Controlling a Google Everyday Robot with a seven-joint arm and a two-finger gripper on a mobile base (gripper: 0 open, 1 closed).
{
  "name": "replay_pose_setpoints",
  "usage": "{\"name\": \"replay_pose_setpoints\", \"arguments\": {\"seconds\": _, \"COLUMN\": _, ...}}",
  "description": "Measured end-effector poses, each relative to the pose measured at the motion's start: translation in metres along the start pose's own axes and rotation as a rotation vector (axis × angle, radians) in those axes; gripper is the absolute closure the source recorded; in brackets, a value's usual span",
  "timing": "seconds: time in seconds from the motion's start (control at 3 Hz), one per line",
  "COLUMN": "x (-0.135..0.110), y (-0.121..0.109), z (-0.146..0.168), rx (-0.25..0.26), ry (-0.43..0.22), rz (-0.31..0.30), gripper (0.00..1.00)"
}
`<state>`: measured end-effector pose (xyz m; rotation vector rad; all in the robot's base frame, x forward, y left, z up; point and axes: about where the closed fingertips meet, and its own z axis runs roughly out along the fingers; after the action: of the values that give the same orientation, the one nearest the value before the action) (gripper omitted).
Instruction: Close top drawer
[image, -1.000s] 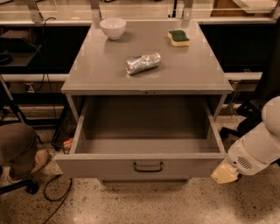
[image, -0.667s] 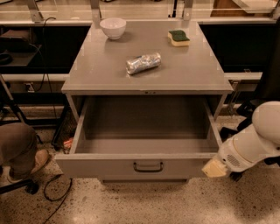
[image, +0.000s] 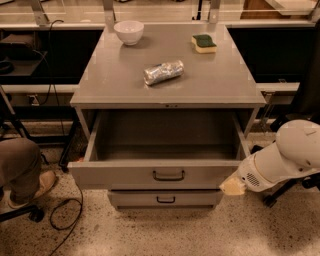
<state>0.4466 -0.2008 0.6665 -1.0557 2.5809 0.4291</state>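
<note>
Plainly, the top drawer (image: 120, 176) stands pulled far out beneath the tabletop (image: 225, 87), its dark loop handle (image: 168, 175) centred on the front. The tool (image: 232, 186) sits at the front's right end, touching it or just beside it; whether it is spread or pressed together cannot be told. A white bowl (image: 129, 31), a green sponge (image: 204, 43) and a silver packet (image: 163, 72) lie on the tabletop.

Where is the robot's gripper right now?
In the camera view, the gripper is low on the right, beside the right front corner of the open top drawer.
</note>
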Motion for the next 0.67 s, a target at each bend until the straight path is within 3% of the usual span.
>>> {"name": "replay_pose_setpoints", "arguments": {"seconds": 0.33, "x": -0.018, "y": -0.009, "z": 0.014, "rx": -0.018, "ry": -0.027, "rz": -0.076, "gripper": 1.00}}
{"name": "replay_pose_setpoints", "arguments": {"seconds": 0.67, "x": -0.033, "y": -0.021, "z": 0.026, "rx": -0.018, "ry": -0.045, "rz": -0.115, "gripper": 1.00}}
